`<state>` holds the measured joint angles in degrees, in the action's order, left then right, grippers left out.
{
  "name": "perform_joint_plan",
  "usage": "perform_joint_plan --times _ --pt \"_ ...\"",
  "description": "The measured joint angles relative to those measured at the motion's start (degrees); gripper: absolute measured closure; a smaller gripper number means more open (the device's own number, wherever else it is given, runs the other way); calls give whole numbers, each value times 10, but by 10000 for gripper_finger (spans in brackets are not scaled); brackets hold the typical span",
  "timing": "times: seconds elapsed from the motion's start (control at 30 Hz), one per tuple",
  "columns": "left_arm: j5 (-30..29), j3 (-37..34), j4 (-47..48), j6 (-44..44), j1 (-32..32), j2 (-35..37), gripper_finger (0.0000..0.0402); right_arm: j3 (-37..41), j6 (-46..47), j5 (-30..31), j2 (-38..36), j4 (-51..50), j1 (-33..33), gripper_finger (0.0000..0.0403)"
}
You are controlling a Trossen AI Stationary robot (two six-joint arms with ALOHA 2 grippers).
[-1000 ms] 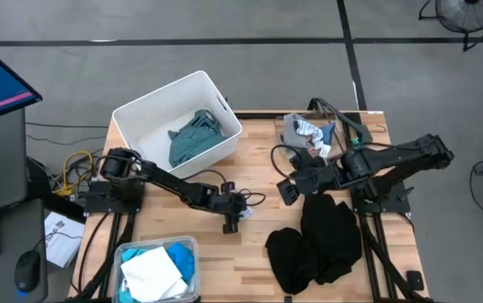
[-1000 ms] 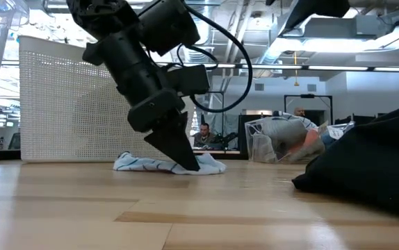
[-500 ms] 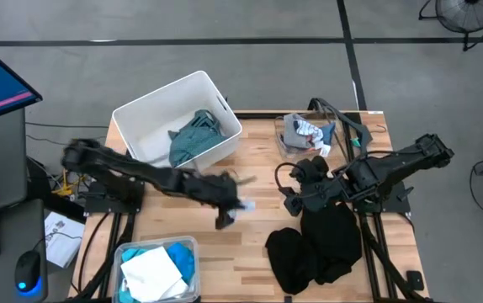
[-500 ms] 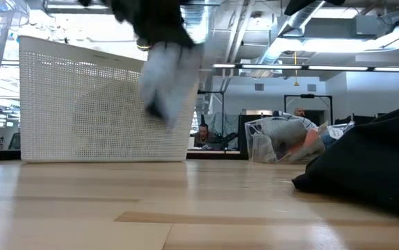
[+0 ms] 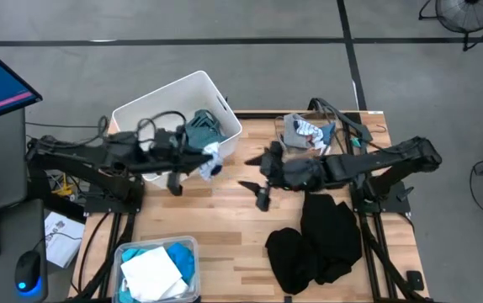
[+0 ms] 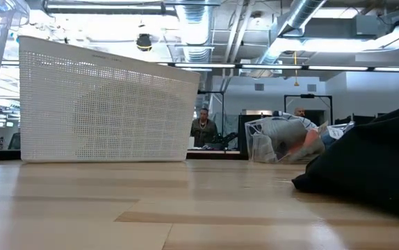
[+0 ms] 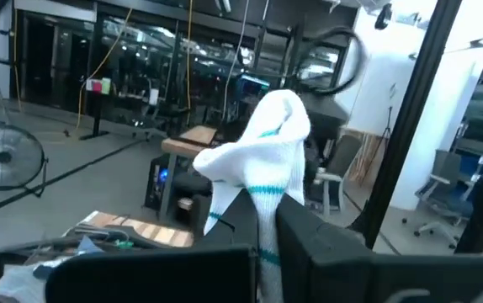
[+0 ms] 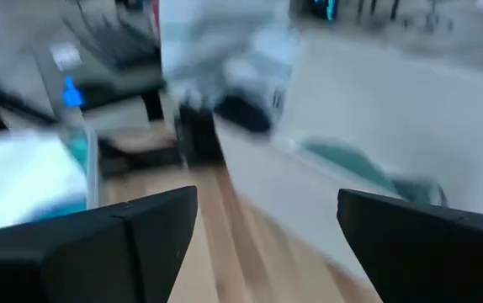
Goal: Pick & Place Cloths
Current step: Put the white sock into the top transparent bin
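Since a second earlier, we saw the left gripper [image 5: 201, 165] lift the white sock [image 5: 212, 161] off the table's middle and carry it to the white bin [image 5: 145, 114] at the far left corner, where it hung clamped over the bin's near rim. In the left wrist view the sock [image 7: 262, 164], white with teal stripes, stood pinched between the fingers [image 7: 326, 252]. We found the right gripper [image 5: 258, 190] had advanced to mid-table, its jaws spread wide and empty. A teal-grey shirt [image 5: 198, 130] lay inside the bin, and black clothes [image 5: 317, 240] sat by the near right edge.
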<state>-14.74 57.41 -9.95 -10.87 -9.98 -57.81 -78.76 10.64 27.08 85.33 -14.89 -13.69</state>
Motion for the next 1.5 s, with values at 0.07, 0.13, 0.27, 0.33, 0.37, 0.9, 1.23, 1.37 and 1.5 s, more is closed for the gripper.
perform_joint_plan --times 0.07,0.13,0.27,0.33,0.37,0.9,1.23,1.37,1.5 --pt "-1 0 2 1 0 10 401 -3 -19 -29 13 62 20 122" --pt "0 0 2 1 0 13 401 -14 -32 -53 26 114 38 121" --pt "13 0 3 6 0 10 401 -45 -48 -104 58 151 62 121" --pt "16 0 1 23 0 3 401 -68 -48 -127 82 156 67 121" --pt "17 -1 7 30 0 0 401 -78 -48 -136 92 153 68 121" --pt "-24 0 3 49 1 -16 394 -237 -74 -93 157 12 42 393" --pt "-3 -1 103 107 5 -28 332 -239 39 150 63 -240 49 401" --pt "-3 -1 152 106 13 -29 278 -239 127 143 29 -415 125 402" --pt "-29 -1 155 74 19 -29 237 -229 185 121 26 -577 249 402"
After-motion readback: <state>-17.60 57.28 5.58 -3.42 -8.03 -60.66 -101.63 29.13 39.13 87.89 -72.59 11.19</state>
